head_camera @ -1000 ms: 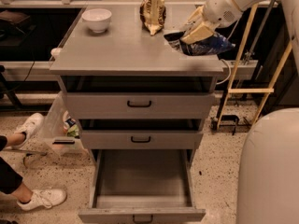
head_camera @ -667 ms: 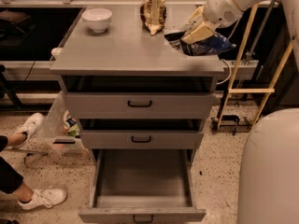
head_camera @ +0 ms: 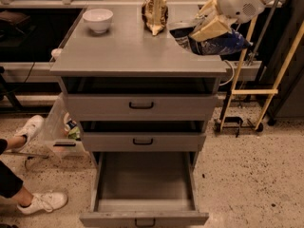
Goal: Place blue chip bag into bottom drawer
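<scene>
We find the two-finger cream gripper [head_camera: 209, 25] at the upper right, over the right rear corner of the grey metal cabinet top [head_camera: 128, 51]; its fingers are clenched on the upper fold of the small crinkly dark-blue foil chip bag [head_camera: 224, 43], which hangs beneath them and juts past the top's right edge; whether the bag has cleared the surface we cannot tell. The wide grey bottom drawer [head_camera: 142, 182] stands pulled fully out at floor level, well below and to the left of the bag, its tray bare. We judge the step in hand to be the carry: maintain the grip; lift clear of the top; bring the bag forward past the front edge before descending, so that it passes in front of the two shut grey upper drawers [head_camera: 141, 106]; release low over the tray's middle. Keep away from the upright brown-and-tan chip bag [head_camera: 155, 14] and the white ceramic bowl [head_camera: 98, 19].
</scene>
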Robot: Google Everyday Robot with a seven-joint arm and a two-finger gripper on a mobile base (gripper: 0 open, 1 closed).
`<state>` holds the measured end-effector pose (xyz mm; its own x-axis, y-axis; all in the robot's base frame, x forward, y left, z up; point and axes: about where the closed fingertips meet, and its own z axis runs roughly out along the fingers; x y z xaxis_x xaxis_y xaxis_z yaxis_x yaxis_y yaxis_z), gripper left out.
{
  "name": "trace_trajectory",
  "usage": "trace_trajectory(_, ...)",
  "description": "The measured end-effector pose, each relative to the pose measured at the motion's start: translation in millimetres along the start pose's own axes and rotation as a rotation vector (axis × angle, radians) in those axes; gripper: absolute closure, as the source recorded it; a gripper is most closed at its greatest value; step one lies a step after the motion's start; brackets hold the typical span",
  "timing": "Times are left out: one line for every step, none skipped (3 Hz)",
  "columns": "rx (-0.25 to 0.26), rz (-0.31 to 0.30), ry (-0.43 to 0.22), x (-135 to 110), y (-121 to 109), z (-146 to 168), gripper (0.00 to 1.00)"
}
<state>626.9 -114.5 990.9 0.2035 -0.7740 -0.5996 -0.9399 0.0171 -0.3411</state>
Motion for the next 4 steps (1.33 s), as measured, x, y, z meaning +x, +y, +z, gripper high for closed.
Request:
trace_trajectory(-0.032, 0.037, 0.070, 2, 47, -11, 1.00)
trace_trajectory(-0.080, 0.049, 0.083, 10, 61, 6, 1.00)
trace_trajectory(-0.079, 0.049, 0.083, 9, 61, 6, 1.00)
trace_trajectory(-0.053, 0.064, 0.104, 22, 68, 21, 1.00)
